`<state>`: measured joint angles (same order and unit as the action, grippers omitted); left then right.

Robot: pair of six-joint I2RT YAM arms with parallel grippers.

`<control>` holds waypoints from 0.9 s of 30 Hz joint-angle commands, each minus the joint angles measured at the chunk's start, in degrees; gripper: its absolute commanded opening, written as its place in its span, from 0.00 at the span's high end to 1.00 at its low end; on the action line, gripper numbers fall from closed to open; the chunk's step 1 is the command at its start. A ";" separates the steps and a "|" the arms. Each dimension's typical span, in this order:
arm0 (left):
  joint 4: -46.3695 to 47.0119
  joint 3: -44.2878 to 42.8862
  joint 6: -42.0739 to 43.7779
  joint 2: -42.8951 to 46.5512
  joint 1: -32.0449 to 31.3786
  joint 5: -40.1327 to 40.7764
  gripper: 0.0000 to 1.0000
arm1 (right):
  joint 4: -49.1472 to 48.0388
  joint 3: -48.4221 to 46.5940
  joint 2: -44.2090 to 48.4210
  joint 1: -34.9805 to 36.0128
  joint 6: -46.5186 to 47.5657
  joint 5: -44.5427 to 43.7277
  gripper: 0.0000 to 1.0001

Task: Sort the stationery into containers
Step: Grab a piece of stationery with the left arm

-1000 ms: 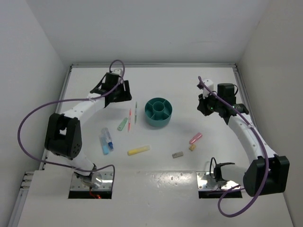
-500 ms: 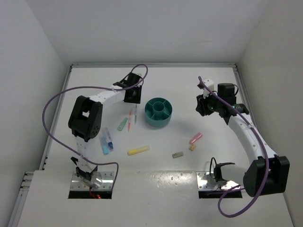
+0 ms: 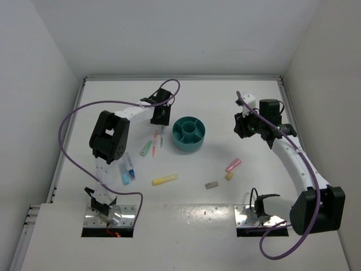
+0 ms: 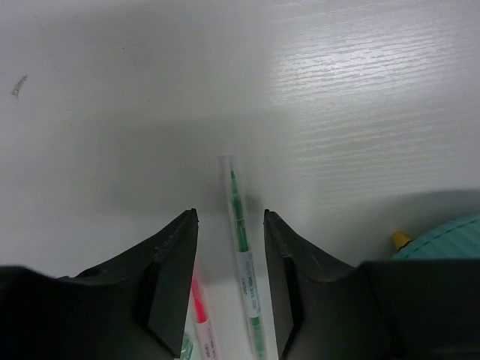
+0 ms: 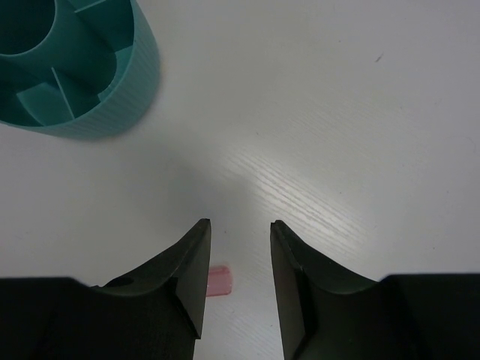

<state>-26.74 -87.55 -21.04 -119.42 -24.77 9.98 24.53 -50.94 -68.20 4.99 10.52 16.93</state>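
Observation:
My left gripper [image 3: 161, 119] is open and empty, low over the far end of the green pen [image 3: 162, 134]. In the left wrist view the green pen [image 4: 241, 247] lies between the jaws of the left gripper [image 4: 229, 217]. The pink pen [image 4: 201, 315] lies by the left finger. The teal organiser [image 3: 189, 134] stands just to the right, and its wall also shows in the left wrist view [image 4: 442, 236]. My right gripper [image 3: 242, 129] is open and empty, above the table right of the organiser [image 5: 67, 67]. The end of the pink marker [image 5: 219, 280] shows between the jaws of the right gripper [image 5: 240, 225].
On the table lie the pink pen [image 3: 154, 141], mint marker [image 3: 146, 148], blue marker [image 3: 127, 168], yellow marker [image 3: 165, 179], pink marker [image 3: 233, 165], tan block [image 3: 229, 176] and grey block [image 3: 211, 184]. White walls close in the table on three sides.
My left arm has come down and a little right to the far end of the pens beside the organiser. The right arm has hardly moved.

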 commanded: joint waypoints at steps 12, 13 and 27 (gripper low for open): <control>-2.70 -4.65 -0.76 -4.51 -1.41 2.41 0.61 | -2.21 -2.41 2.46 0.02 -0.24 -1.02 0.62; -2.70 -4.65 -0.76 -4.51 -1.42 2.94 0.61 | -2.21 -2.41 2.46 0.02 -0.24 -1.02 0.62; -6.22 -4.65 -1.81 -5.65 -3.09 8.39 0.70 | -2.21 -2.41 2.99 0.02 -0.77 -1.02 0.62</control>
<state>-29.98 -91.39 -22.28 -123.66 -27.46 15.99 24.47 -50.94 -66.52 4.99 10.48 16.03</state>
